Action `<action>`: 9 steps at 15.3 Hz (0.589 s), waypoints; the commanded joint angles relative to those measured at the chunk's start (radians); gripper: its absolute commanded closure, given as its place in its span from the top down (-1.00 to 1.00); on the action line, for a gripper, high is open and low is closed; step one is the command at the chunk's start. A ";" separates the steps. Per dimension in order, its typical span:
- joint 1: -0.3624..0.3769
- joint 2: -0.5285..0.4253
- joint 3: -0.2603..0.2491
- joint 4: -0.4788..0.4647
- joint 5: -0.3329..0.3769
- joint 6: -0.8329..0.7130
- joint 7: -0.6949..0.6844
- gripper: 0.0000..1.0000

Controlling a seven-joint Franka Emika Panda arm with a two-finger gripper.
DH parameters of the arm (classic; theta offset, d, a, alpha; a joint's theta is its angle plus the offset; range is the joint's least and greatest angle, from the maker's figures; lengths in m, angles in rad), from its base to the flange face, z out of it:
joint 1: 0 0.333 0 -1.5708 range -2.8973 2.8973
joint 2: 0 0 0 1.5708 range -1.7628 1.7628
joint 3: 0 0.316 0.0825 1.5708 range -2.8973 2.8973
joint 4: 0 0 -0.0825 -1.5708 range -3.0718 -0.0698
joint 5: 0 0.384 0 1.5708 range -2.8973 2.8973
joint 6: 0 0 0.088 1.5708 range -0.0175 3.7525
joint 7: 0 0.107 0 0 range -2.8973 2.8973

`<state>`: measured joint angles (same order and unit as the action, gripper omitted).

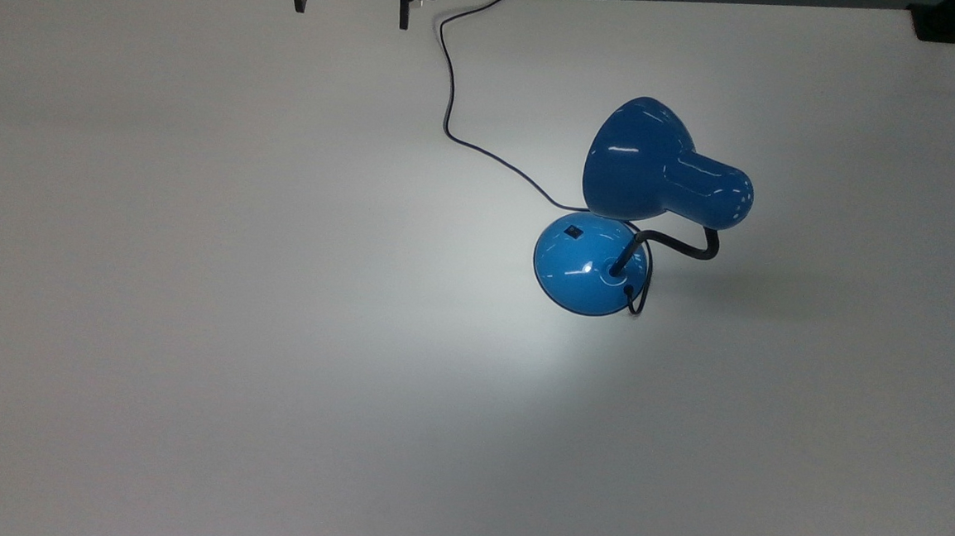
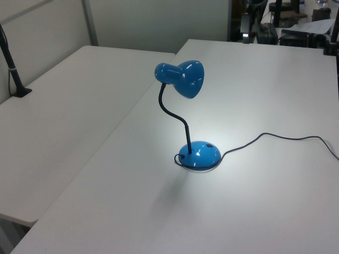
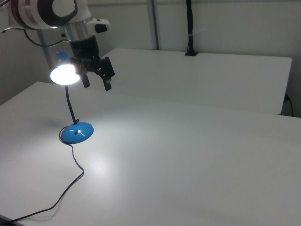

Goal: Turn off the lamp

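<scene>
The arm's pincer (image 3: 96, 83) hangs raised, pointing down, its fingers spread apart

The lamp (image 1: 613, 218) is lit: in the right view its shade (image 3: 64, 74) blows out to white glare. It throws a bright pool on the table (image 1: 275, 330) around the base (image 1: 590, 265), fading to dimmer grey toward the edges. A soft shadow lies beside the base in the left view. Small highlights glint on the shade.
</scene>
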<state>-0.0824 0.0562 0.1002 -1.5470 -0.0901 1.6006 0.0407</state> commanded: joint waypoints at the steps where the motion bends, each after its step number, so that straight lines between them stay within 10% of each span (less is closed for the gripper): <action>1: 0.019 -0.021 -0.019 -0.004 -0.005 -0.039 0.005 1.00; 9: 0.019 -0.021 -0.019 -0.004 -0.003 -0.045 -0.007 1.00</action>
<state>-0.0824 0.0544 0.1002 -1.5470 -0.0901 1.5888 0.0407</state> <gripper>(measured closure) 0.000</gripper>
